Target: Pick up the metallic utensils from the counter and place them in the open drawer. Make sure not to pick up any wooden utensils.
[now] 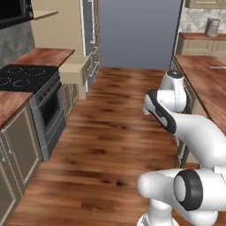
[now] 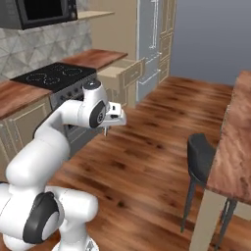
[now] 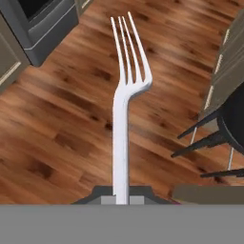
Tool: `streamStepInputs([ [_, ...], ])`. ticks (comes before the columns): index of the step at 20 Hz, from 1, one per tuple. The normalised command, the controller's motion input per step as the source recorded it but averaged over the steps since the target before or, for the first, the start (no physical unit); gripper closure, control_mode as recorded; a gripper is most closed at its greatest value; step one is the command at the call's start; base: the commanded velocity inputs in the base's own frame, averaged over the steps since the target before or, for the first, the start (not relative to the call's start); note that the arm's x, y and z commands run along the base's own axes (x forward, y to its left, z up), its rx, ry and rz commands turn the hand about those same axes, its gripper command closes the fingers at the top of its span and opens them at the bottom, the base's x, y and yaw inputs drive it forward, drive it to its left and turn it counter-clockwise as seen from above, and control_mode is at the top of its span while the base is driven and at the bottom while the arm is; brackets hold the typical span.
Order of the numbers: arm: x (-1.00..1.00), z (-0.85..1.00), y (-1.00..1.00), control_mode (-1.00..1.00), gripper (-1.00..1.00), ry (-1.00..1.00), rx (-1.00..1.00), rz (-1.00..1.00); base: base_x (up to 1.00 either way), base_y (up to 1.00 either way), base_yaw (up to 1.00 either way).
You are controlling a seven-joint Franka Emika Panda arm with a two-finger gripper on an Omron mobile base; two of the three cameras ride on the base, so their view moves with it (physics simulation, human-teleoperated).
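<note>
A slim white fork (image 3: 125, 95) stands up from between my fingertips, tines pointing away, over the wooden floor. My gripper (image 3: 121, 198) is shut on its handle. From the right base view the gripper (image 2: 105, 128) hangs mid-room, pointing down, with a sliver of the fork below it. The open drawer (image 1: 73, 70) juts out of the beige cabinets beyond the stove, and it shows in the right base view as the drawer (image 2: 122, 73) ahead of my hand. The reddish-brown counter (image 1: 205, 84) runs along the right side, with a thin grey streak (image 1: 217, 67) on its far part.
A black stove (image 1: 26, 77) with an oven sits left, between wood-topped cabinets. A black stool (image 2: 201, 152) stands against the island counter (image 2: 235, 142) on the right. The stool (image 3: 233, 124) is also close at the right of the hand view. Wooden floor (image 1: 110, 132) lies between.
</note>
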Motion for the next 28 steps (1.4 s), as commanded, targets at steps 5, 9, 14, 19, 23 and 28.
streamStepInputs([
  [5,0.0,0.0,0.0,1.0,1.0,0.0,0.0,0.0,1.0,1.0,-0.04],
  [9,0.0,0.0,0.0,1.0,1.0,0.0,0.0,0.0,1.0,1.0,-0.09],
  [14,0.0,0.0,0.0,1.0,1.0,0.0,0.0,0.0,1.0,0.99,-0.15],
  [19,0.0,0.0,0.0,1.0,1.0,0.0,0.0,0.0,1.0,0.43,-0.31],
  [23,0.0,0.0,0.0,1.0,1.0,0.0,0.0,0.0,1.0,0.22,-0.29],
  [28,0.0,0.0,0.0,1.0,1.0,0.0,0.0,0.0,1.0,0.86,-0.11],
])
